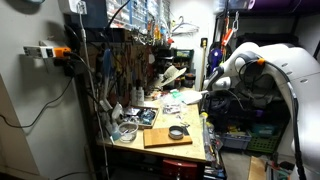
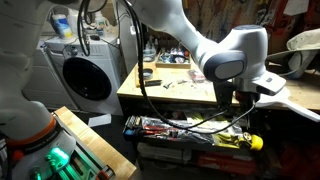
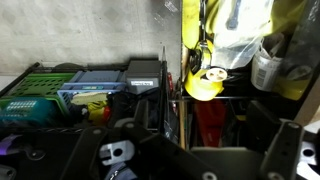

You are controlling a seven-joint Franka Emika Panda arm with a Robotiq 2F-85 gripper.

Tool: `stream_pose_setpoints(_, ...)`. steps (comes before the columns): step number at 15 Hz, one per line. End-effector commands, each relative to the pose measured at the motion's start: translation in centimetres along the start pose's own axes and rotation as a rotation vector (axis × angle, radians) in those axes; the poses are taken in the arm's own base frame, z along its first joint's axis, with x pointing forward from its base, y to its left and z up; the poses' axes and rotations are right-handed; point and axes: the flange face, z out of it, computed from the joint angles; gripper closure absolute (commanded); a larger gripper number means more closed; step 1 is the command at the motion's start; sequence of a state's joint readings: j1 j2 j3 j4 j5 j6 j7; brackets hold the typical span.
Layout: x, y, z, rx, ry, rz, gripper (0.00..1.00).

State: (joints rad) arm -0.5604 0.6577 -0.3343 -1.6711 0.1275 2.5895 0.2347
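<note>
In the wrist view a green crate (image 3: 28, 98) is sitting at the left, its contents too dim to name, with a blue box (image 3: 98, 88) just beside it. The pincer (image 3: 200, 162) is hanging wide, gripping nothing, and a yellow roll (image 3: 205, 86) is lying near it, further right. Only an exterior view is showing the tabletop (image 1: 128, 141): a wooden board (image 1: 160, 138) is lying at its front edge, carrying a round tin (image 1: 177, 132), while the arm (image 1: 240, 62) is reaching down past the right edge, well apart from them.
</note>
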Motion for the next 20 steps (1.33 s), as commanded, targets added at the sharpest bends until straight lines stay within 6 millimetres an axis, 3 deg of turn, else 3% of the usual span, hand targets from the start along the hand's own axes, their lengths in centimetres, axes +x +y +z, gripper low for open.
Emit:
stream_pose_setpoints(1, 0.3, -0.4, 0.8, -0.003, -0.005, -0.006, 0.00)
stream_pose_setpoints(13, 1.7, -0.5, 10.1, 0.065, -0.033, -0.049, 0.00)
stream_pose_setpoints(20, 2.4, -3.3, 13.7, 0.088, -0.034, -0.045, 0.00)
